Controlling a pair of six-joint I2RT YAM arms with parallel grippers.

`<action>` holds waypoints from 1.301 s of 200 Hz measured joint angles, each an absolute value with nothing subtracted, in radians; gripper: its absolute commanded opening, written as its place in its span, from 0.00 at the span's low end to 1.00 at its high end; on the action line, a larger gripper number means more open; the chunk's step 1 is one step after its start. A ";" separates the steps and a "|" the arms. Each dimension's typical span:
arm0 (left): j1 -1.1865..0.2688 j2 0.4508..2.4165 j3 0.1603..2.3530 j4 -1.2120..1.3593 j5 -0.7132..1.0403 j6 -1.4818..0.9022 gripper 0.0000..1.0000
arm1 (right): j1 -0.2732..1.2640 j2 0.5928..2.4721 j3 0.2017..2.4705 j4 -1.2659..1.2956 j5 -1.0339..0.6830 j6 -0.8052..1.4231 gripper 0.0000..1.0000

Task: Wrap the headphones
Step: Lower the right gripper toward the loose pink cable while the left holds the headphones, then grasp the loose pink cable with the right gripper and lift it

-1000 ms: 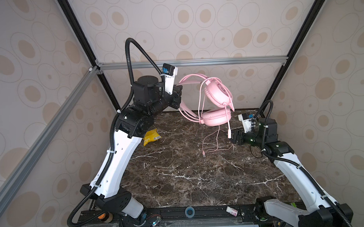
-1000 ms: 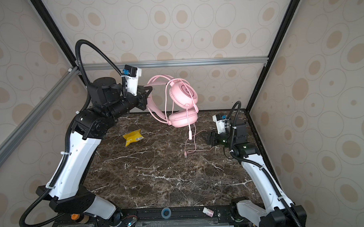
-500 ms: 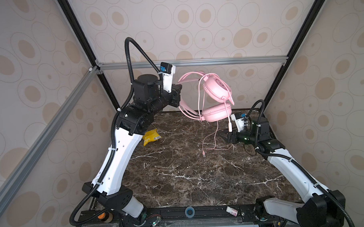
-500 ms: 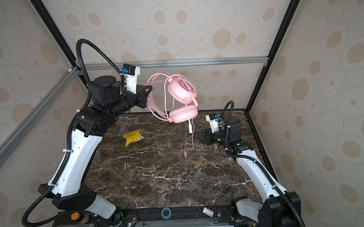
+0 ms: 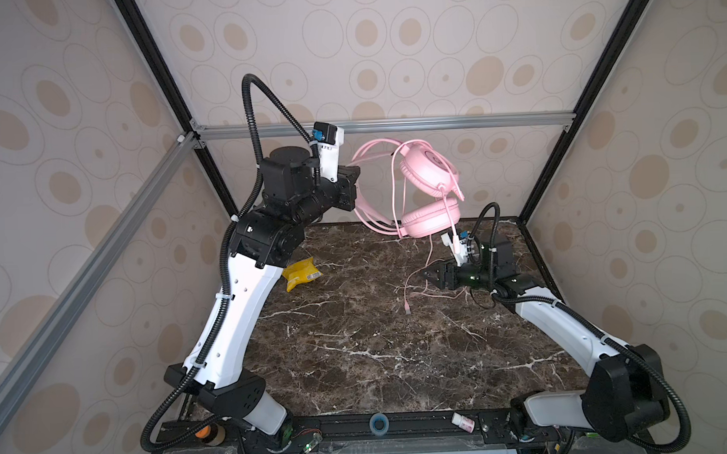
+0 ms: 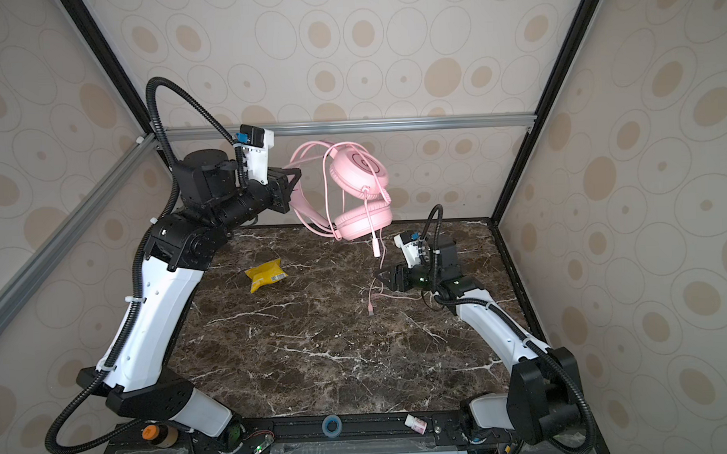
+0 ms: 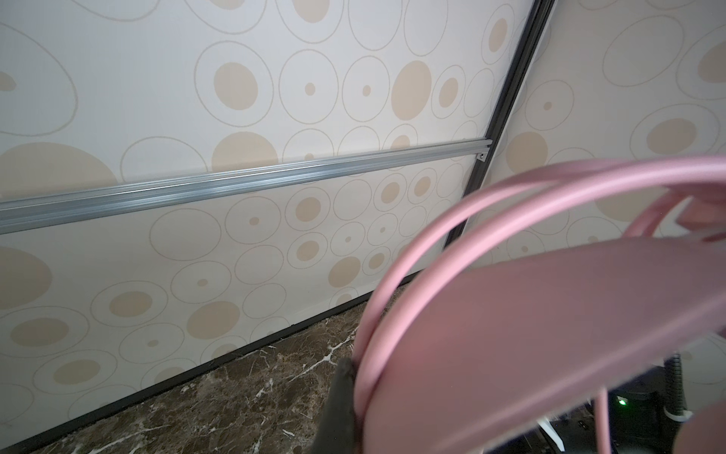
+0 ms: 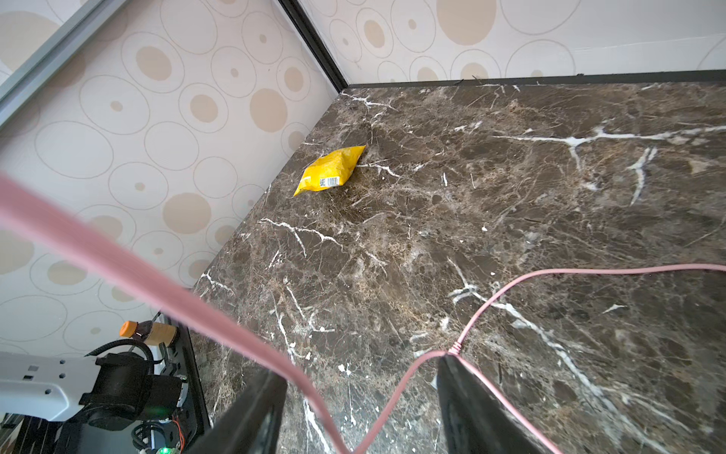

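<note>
The pale pink headphones (image 5: 428,167) (image 6: 357,170) hang in the air at the back, above the marble table (image 5: 358,353), in both top views. My left gripper (image 5: 353,172) (image 6: 295,174) (image 7: 365,412) is shut on their headband (image 7: 510,314). The thin pink cable (image 5: 429,255) (image 6: 380,260) (image 8: 550,275) drops from the earcups to the table, and its plug (image 5: 407,311) lies on the marble. My right gripper (image 5: 428,274) (image 6: 380,275) (image 8: 360,366) is well above the table. It is open, with cable strands running between its fingers (image 8: 463,393).
A yellow snack packet (image 5: 301,273) (image 6: 265,274) (image 8: 330,171) lies on the table's left side by the left arm. On the front rail sit a small white bottle (image 5: 462,422), a blue ring (image 5: 378,423) and an orange-capped bottle (image 8: 149,332). Patterned walls enclose three sides.
My right gripper has moved left to the hanging cable, and its jaws are still open. My left gripper still holds the headphones up.
</note>
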State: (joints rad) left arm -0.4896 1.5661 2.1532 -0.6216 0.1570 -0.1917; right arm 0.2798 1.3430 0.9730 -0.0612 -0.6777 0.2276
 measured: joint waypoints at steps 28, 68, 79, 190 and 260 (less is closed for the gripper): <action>-0.488 1.566 2.153 -0.618 0.160 -0.198 0.00 | 0.309 1.370 0.997 -0.048 -0.690 0.238 0.35; -0.481 1.566 2.151 -0.596 0.168 -0.211 0.00 | 0.326 1.380 1.003 -0.036 -0.715 0.244 0.18; -0.478 1.566 2.150 -0.590 0.170 -0.214 0.00 | 0.326 1.380 1.003 -0.036 -0.716 0.244 0.16; -0.449 1.566 2.129 -0.562 0.179 -0.228 0.00 | 0.326 1.346 1.002 -0.050 -0.713 0.246 0.07; -0.432 1.565 2.103 -0.553 0.178 -0.254 0.00 | 0.326 1.336 1.000 -0.075 -0.699 0.244 0.11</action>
State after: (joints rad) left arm -0.4324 1.5650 2.1025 -0.5526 0.1780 -0.2543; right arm 0.3264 1.3357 0.9997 -0.0753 -0.6994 0.2443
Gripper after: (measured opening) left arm 0.071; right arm 0.082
